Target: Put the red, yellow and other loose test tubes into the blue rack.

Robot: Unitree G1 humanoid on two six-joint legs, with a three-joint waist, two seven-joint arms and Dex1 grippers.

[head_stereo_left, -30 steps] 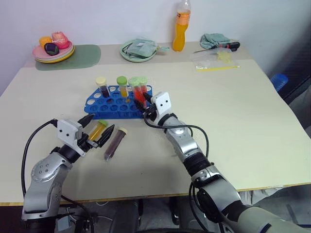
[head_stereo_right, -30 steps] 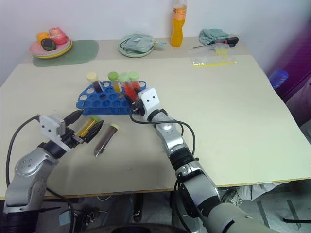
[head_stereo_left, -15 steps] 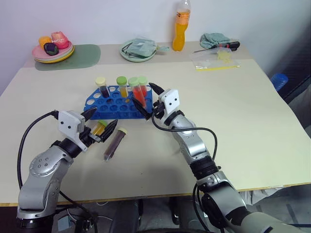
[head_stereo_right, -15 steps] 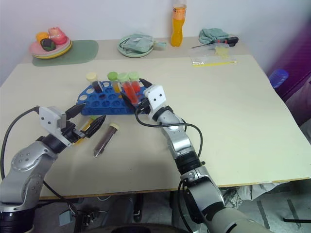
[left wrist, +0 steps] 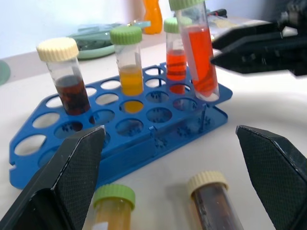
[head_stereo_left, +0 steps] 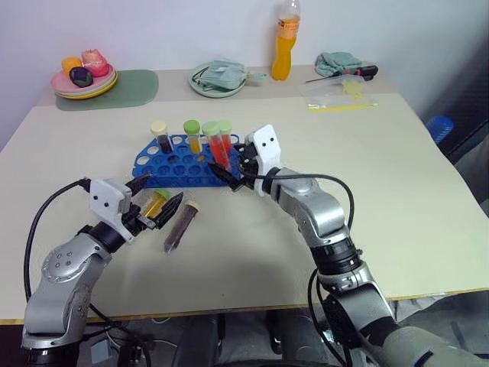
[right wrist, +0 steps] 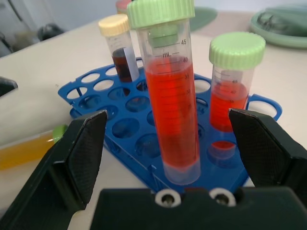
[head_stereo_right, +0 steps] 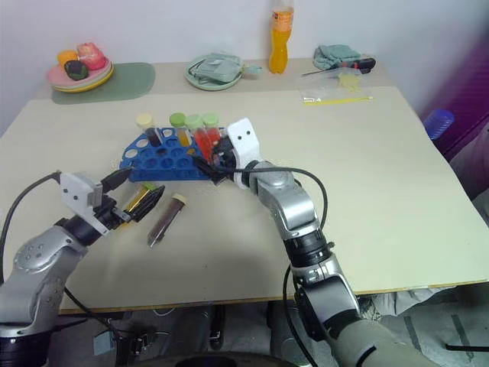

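The blue rack (head_stereo_left: 183, 162), upper left of centre, holds four capped tubes. A yellow tube (head_stereo_left: 155, 204) and a dark tube (head_stereo_left: 180, 225) lie below it. The left gripper (head_stereo_left: 156, 200) and the right gripper (head_stereo_left: 233, 170) have open fingers, empty.

Only readable stuff is the scale on the nearest red tube (right wrist: 170, 91) in the rack: "45", "mL", "40". The second red tube (right wrist: 233, 88) shows "45".

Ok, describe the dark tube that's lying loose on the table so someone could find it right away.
Start at the blue rack in the middle of the table. Just in front of it, two tubes lie flat on the tabletop. The dark purple-brown tube has a cream cap and lies to the right of the yellow one, which has a green cap.
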